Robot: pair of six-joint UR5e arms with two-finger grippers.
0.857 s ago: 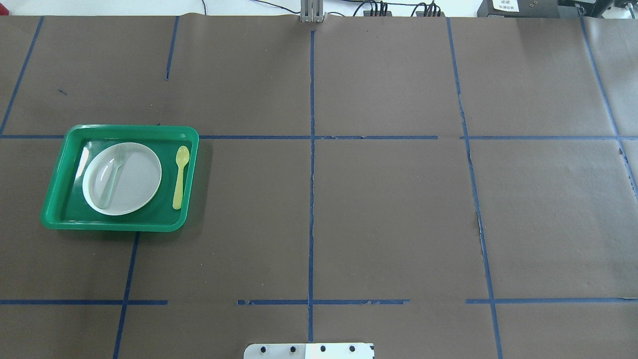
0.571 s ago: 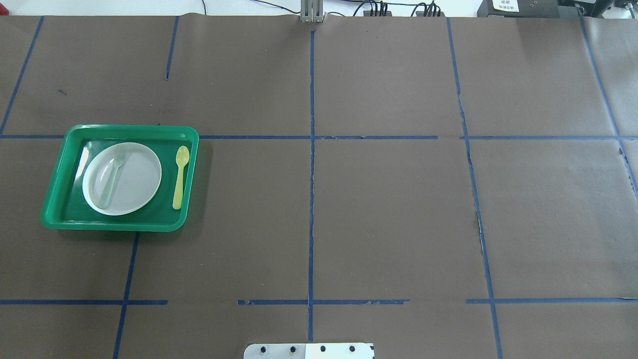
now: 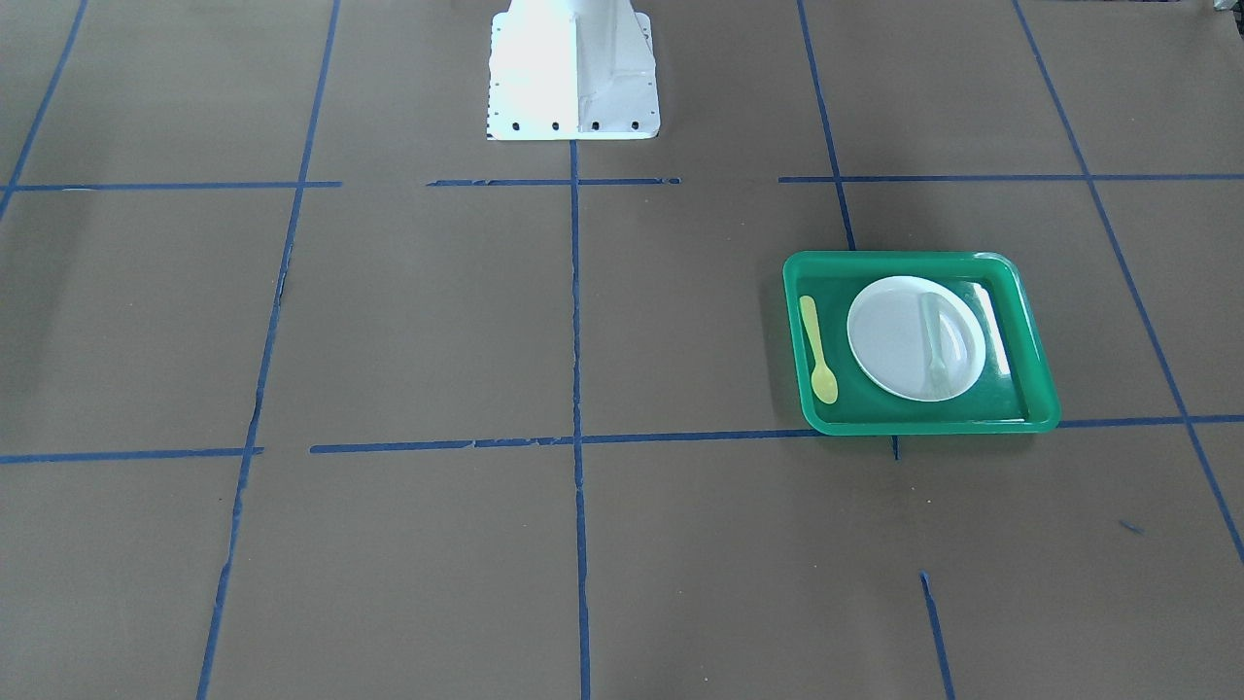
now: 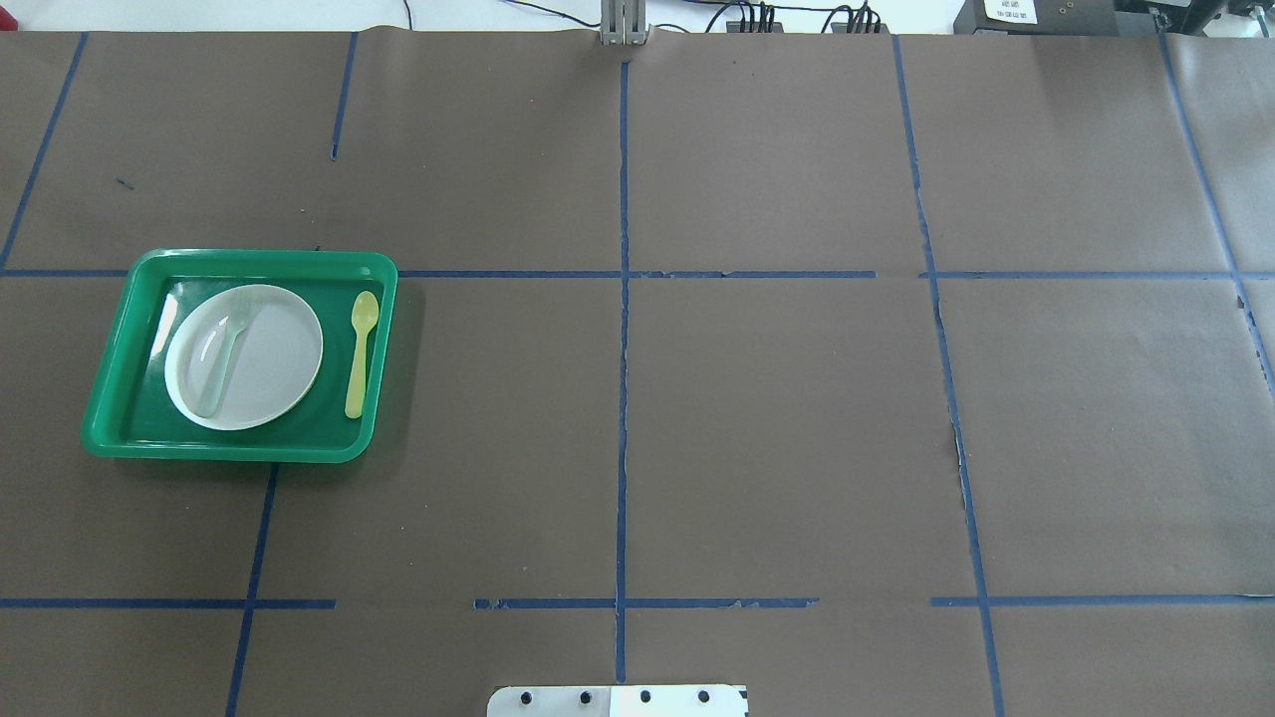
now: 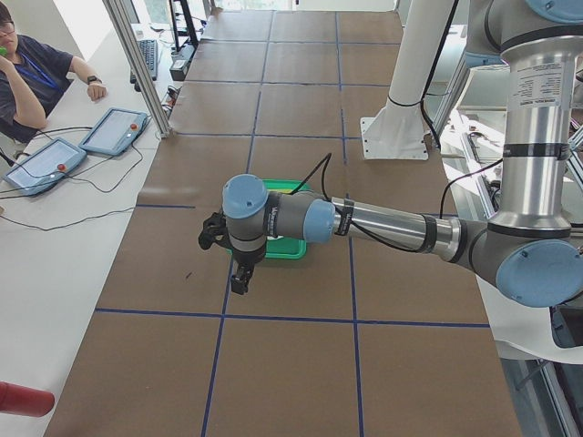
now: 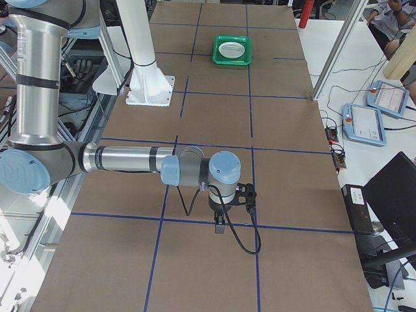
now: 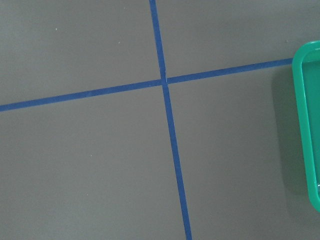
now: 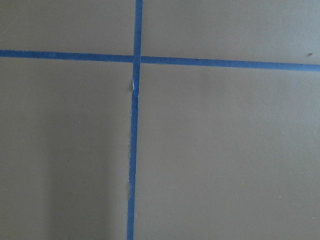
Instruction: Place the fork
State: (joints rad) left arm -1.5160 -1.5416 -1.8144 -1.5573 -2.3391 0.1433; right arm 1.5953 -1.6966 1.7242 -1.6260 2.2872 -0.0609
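1. On the robot's left part of the worktop (image 4: pixel 777 428) sits a green tray (image 4: pixel 259 255). The fork (image 4: pixel 224 354) lies flat on the white plate (image 4: pixel 284 344) inside it, tines pointing away from the robot.
2. A yellow spoon (image 4: pixel 357 354) lies on the tray floor just beside the plate, roughly parallel to the fork and apart from it.
3. Neither claw holds anything that I can see. The left claw (image 5: pixel 239 280) hangs over the worktop near the tray, whose edge (image 7: pixel 310 125) shows in the left wrist view. The right claw (image 6: pixel 220 224) hangs well apart, over the right half of the worktop.
4. Both claws show only in the side views, so I cannot tell how wide either one stands.
5. Step, as I judge it: the fork rests free on the plate, so the placing looks either finished or not yet begun.
6. If the fork must go elsewhere, the left arm is the nearer one. It would need to come over the plate and line its claw across the slim handle.
7. Materials: the fork is pale, translucent plastic and hard to pick out against the white plate. It looks thin and low, so a pinch must go close to the plate.
8. The plate is round, smooth and glossy, with a shallow rim. The tray is a rounded rectangle of shiny plastic with raised walls.
9. Matte brown paper covers the worktop, marked off by blue tape lines.
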